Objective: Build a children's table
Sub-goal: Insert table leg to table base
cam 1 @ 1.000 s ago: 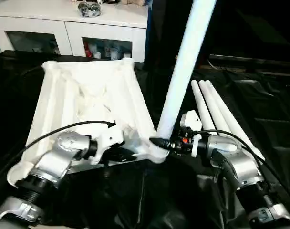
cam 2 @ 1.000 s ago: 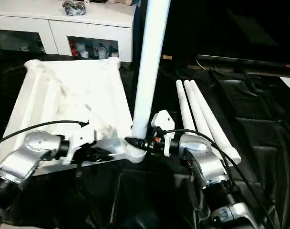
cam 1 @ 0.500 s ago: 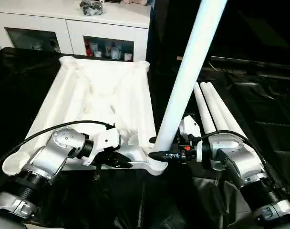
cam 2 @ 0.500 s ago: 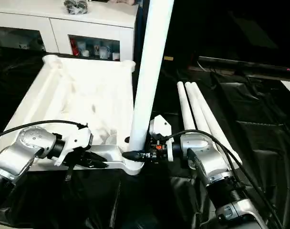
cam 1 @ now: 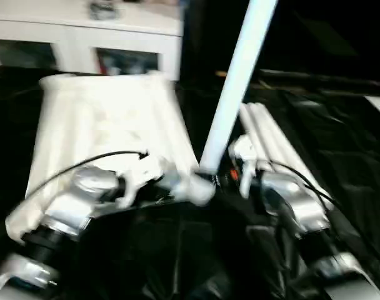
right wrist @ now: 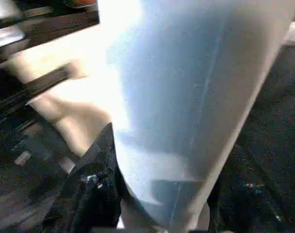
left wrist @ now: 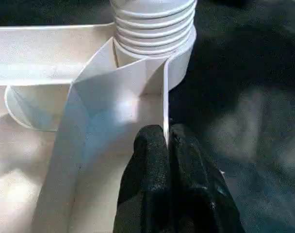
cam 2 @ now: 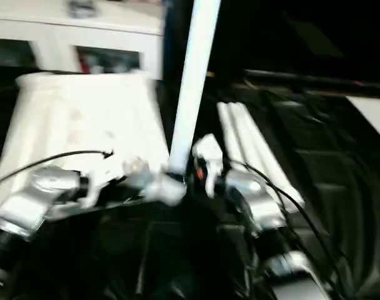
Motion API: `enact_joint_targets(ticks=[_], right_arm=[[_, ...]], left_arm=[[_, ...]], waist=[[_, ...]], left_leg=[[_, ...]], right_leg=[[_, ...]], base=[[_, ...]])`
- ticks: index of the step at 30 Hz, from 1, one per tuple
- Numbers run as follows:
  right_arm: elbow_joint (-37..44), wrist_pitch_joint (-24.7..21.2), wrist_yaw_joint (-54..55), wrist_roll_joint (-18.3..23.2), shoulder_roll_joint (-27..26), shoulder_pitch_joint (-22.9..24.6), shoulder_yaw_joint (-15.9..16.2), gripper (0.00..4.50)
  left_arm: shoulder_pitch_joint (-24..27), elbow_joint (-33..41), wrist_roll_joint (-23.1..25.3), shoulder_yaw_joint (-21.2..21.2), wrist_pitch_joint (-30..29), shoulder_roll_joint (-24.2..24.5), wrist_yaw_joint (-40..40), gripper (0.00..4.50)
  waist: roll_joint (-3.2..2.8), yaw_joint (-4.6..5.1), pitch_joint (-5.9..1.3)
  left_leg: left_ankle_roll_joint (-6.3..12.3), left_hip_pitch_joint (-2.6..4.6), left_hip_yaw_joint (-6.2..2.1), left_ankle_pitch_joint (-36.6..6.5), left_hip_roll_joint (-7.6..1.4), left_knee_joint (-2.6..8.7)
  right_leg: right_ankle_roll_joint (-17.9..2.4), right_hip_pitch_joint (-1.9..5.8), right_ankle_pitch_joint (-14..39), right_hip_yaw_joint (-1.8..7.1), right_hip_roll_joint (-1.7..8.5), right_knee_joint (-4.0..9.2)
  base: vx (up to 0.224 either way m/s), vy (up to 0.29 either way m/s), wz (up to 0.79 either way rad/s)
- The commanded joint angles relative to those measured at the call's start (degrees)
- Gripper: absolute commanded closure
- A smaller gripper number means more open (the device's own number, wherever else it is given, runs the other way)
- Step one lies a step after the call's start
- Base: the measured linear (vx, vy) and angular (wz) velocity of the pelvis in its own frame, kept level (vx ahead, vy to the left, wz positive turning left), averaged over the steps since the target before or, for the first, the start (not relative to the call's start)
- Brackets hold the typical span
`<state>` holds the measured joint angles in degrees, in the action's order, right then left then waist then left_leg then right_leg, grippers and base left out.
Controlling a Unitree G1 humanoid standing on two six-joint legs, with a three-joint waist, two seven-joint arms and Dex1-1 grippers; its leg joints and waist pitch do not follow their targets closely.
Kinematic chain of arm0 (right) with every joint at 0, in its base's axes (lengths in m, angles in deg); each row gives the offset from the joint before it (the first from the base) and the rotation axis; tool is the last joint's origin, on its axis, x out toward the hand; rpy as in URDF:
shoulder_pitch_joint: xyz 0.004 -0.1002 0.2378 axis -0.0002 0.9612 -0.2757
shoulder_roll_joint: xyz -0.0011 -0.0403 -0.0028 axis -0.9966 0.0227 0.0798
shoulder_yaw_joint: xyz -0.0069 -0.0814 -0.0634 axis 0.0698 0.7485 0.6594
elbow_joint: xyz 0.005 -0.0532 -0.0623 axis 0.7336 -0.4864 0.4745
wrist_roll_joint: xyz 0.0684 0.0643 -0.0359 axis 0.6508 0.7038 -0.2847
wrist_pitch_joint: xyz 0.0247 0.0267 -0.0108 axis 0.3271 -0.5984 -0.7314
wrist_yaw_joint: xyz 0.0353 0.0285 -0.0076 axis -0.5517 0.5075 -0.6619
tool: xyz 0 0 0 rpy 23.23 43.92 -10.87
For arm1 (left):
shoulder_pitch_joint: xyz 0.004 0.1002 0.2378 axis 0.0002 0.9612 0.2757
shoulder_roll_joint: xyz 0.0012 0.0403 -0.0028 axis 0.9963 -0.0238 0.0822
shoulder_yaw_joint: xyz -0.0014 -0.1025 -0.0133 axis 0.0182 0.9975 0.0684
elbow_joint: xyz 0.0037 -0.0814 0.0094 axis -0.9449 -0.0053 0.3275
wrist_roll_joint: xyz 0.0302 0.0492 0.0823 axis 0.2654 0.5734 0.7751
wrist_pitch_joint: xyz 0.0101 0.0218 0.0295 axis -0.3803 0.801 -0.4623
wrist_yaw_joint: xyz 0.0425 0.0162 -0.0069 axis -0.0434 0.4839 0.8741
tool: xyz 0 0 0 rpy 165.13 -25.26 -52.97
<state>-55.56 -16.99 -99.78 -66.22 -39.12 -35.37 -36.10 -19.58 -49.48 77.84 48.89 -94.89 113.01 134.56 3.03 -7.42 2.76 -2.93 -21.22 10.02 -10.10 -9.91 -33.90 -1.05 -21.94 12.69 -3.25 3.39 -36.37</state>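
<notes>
One leg [cam 1: 237, 87] was held just above the near corner socket [left wrist: 155, 34] of the upturned table top [cam 1: 102, 125] on the black-draped surface [cam 1: 352, 144]; three spare legs [cam 1: 271, 140] lay beside it. Left gripper [left wrist: 167, 141] pinched the top's rim rib; right gripper [right wrist: 159, 204] grasped the leg's base. Best practice, judged: hold the top firm, keep the leg in line with the socket while seating it.

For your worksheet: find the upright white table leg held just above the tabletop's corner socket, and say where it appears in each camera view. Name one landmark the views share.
Left eye: upright leg, centre, rising to the top edge.
Right eye: centre, left of the three loose legs.
Left wrist: leg not in view; the empty corner socket at top centre.
Right wrist: fills the middle, close up.
Shared landmark: the corner socket.
</notes>
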Motion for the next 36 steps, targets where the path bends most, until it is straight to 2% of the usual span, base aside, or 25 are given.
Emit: enact_joint_targets(ticks=[1,4,6,8,9,11,16,17,18,20,22,25,27,31,32,33,36], right_arm=[[-7.18,-3.12,5.85,-3.26,-0.51,0.74,0.04,2.62],[-9.31,-3.65,8.38,-3.64,-1.89,-0.61,-0.44,2.62],[-10.76,-3.90,9.51,-4.13,-2.84,-1.62,-0.47,2.62],[-10.96,-4.20,9.25,-4.38,-3.25,-1.95,-0.09,2.62],[-10.97,-4.19,9.13,-4.44,-3.34,-2.02,0.05,2.62],[-10.76,-4.09,8.73,-4.54,-3.37,-2.02,0.32,2.62],[-11.50,-2.88,8.82,-4.89,-3.88,-2.91,0.04,2.62],[-11.49,-2.88,8.70,-4.84,-3.91,-2.96,-0.05,2.27],[-11.39,-2.83,8.43,-4.64,-4.01,-3.12,-0.38,2.06],[-10.93,-3.45,7.29,-3.91,-4.04,-3.20,-0.65,2.06],[-10.28,-3.45,6.41,-3.76,-3.89,-3.13,-0.50,1.66],[-9.03,-3.56,5.21,-3.51,-3.66,-2.82,-0.37,1.57],[-8.14,-3.68,4.23,-3.24,-3.43,-2.62,-0.26,1.22],[-5.12,-3.42,0.88,-2.74,-2.27,-1.84,0.08,1.04],[-3.83,-3.48,-1.02,-2.69,-1.30,-1.49,0.50,1.04],[-3.03,-3.63,-2.40,-2.72,-0.57,-1.26,0.89,1.04],[-1.92,-3.65,-4.60,-2.91,0.63,-0.85,1.66,1.04]], left_arm=[[-1.77,9.51,-1.02,3.36,-2.33,-2.86,-4.69,4.50],[-0.93,13.22,-0.39,2.79,-5.65,-6.52,-8.52,4.50],[-0.27,15.82,-0.36,1.51,-7.53,-9.07,-10.73,4.50],[0.04,16.90,-0.27,0.59,-8.38,-10.10,-11.63,4.50],[0.08,17.06,-0.13,0.33,-8.72,-10.37,-11.96,4.50],[0.03,16.86,0.07,0.07,-8.72,-10.33,-12.03,4.50],[-0.42,17.04,1.30,-0.43,-9.88,-9.05,-12.34,4.50],[-0.46,17.07,1.29,-0.45,-9.94,-9.00,-12.35,4.50],[-0.60,17.14,1.11,-0.46,-10.13,-8.78,-12.33,4.50],[-0.77,17.08,0.86,-0.49,-10.01,-8.46,-11.98,4.50],[-0.87,16.99,0.79,-0.61,-9.62,-7.96,-11.46,4.50],[-0.80,17.08,0.24,-0.42,-9.49,-7.41,-10.60,4.50],[-0.76,17.07,0.00,-0.36,-9.19,-6.96,-9.95,4.50],[-0.71,16.72,-1.26,-0.12,-7.73,-5.63,-7.50,4.50],[-0.81,16.14,-1.62,-0.11,-6.44,-5.01,-6.32,4.50],[-0.88,15.50,-1.73,-0.22,-4.76,-4.46,-5.28,4.50],[-0.91,14.79,-2.49,-0.28,-3.41,-3.82,-3.38,4.50]], waist=[[-1.32,0.03,-2.96],[-1.15,0.24,-3.07],[-0.75,0.52,-3.31],[-0.87,0.57,-3.34],[-0.68,0.61,-3.31],[-0.75,0.54,-3.15],[-0.98,0.71,-2.91],[-1.03,0.76,-2.90],[-1.04,0.76,-2.91],[-1.14,0.75,-3.03],[-1.06,0.56,-3.16],[-1.17,0.45,-3.21],[-1.19,0.30,-3.19],[-1.32,-0.15,-3.13],[-1.21,-0.29,-3.14],[-1.38,-0.59,-3.06],[-1.43,-0.78,-3.10]], left_leg=[[-4.10,0.89,-2.10,-17.99,-4.05,5.61],[-2.30,0.79,-1.65,-13.69,-3.80,5.05],[-0.92,0.55,-1.48,-9.36,-3.71,4.75],[0.13,0.53,-1.40,-7.91,-3.60,4.56],[0.66,0.56,-1.31,-7.56,-3.54,4.51],[0.93,0.70,-1.32,-8.38,-3.58,4.58],[-0.55,1.00,-1.46,-12.29,-3.84,5.03],[-0.81,0.98,-1.52,-12.73,-3.85,5.12],[-0.94,1.00,-1.51,-12.78,-3.84,5.11],[-0.88,1.03,-1.52,-12.26,-3.85,5.02],[-0.30,0.88,-1.37,-10.01,-3.75,4.79],[0.16,0.92,-1.33,-8.60,-3.73,4.63],[0.55,0.87,-1.28,-7.97,-3.72,4.58],[0.45,0.95,-1.26,-8.55,-3.76,4.58],[0.45,0.98,-1.24,-8.61,-3.75,4.55],[0.68,1.00,-1.22,-8.63,-3.70,4.49],[0.45,1.04,-1.17,-8.49,-3.76,4.50]], right_leg=[[-10.63,1.81,12.90,3.21,6.17,4.87],[-11.88,2.04,6.88,3.16,5.86,4.68],[-12.80,2.52,0.58,2.93,5.66,4.12],[-13.19,2.63,-1.68,2.83,5.59,4.00],[-13.22,2.65,-2.04,2.80,5.50,4.09],[-13.00,2.59,0.01,2.78,5.57,4.33],[-11.96,2.28,6.11,2.83,5.60,4.84],[-11.78,2.31,6.58,2.83,5.58,4.88],[-11.71,2.27,6.39,2.86,5.59,4.88],[-12.14,2.32,5.15,2.88,5.62,4.73],[-12.53,2.42,1.73,2.84,5.49,4.35],[-13.00,2.46,-0.36,2.77,5.48,4.15],[-13.19,2.51,-1.34,2.75,5.45,4.06],[-13.08,2.52,-0.65,2.72,5.48,4.17],[-12.86,2.56,-0.27,2.73,5.43,4.13],[-12.59,2.49,0.30,2.76,5.42,4.35],[-12.43,2.45,0.32,2.75,5.38,4.12]], base=[[0.000,0.000,0.00],[0.000,0.000,0.00],[0.000,0.000,0.00],[0.000,0.000,0.00],[0.000,0.000,0.00],[0.000,0.000,0.00],[0.000,0.000,0.00],[0.000,0.000,0.00],[0.000,0.000,0.00],[0.000,0.000,0.00],[0.000,0.000,0.00],[0.000,0.000,0.00],[0.000,0.000,0.00],[0.000,0.000,0.00],[0.000,0.000,0.00],[0.000,0.000,0.00],[0.000,0.000,0.00]])
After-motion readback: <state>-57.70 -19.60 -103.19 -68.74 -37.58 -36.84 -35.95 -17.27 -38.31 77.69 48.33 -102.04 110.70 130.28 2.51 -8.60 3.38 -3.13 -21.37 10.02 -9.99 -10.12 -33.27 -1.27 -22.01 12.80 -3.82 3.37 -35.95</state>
